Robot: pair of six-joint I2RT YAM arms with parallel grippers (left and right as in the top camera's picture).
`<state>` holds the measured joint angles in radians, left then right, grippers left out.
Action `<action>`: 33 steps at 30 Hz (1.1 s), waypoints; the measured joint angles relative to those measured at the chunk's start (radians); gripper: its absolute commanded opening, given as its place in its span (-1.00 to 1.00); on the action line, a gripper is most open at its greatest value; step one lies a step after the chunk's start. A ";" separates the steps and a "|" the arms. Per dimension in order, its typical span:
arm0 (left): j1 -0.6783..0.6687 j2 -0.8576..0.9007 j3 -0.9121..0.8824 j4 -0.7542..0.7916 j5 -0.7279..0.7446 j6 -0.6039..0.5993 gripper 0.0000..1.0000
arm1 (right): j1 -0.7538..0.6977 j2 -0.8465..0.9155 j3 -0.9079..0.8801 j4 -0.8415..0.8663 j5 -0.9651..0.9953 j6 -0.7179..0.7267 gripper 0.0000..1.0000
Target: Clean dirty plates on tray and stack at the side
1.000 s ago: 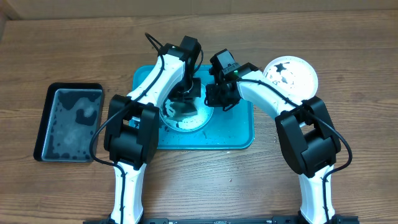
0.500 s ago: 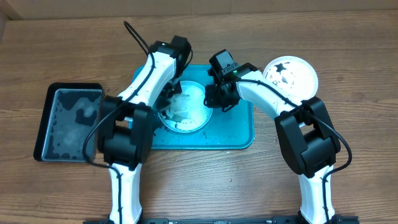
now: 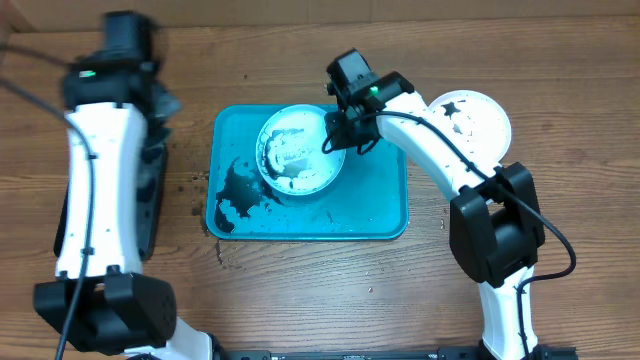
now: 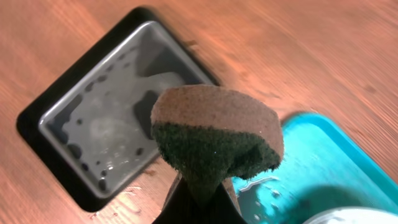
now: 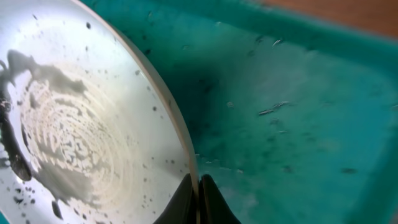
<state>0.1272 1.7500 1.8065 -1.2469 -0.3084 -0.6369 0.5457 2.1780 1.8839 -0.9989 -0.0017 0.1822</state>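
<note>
Left claw [image 4: 199, 198] is out on the 9 o'clock side of the table [image 3: 400, 290], clamped on a sponge [image 4: 214, 134]. The sponge is domed, with tan foam on top and a coarse dark green scouring layer beneath, and its narrow lower end is pinched between the black fingers. Below it in my left wrist view sits the black tray [image 4: 68, 86], rectangular with rounded corners, a film of water and dark blotches on its grey floor. Overhead, my left arm covers most of it. The turquoise tray [image 3: 370, 200], glossy plastic with rounded corners and a low rim, lies mid-table. It is wet, with a ragged black smear [image 3: 235, 195] near its 8 o'clock corner and dark specks on the wood just off that edge. One pale plate [image 3: 295, 150], round and shallow, is over the tray toward 12 o'clock. Its well shows a cloudy rubbed patch in concentric streaks, plus black smudges and fine specks. Right claw [image 5: 198, 186] is closed on that plate's thin rim at roughly its 2 o'clock, fingertips pinching the edge. The plate is tipped up. A white plate [image 3: 480, 120], round and blotched with black, lies on bare wood at the tray's 2 o'clock, close off its corner.
</note>
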 measured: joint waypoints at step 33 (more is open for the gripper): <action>0.396 0.155 -0.002 -0.025 0.317 0.071 -0.91 | 0.455 0.000 0.112 0.274 1.222 -0.829 -0.93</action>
<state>0.5236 1.9053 1.8050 -1.2720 0.0082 -0.5663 1.0012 2.1777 1.9961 -0.7250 1.2205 -0.6472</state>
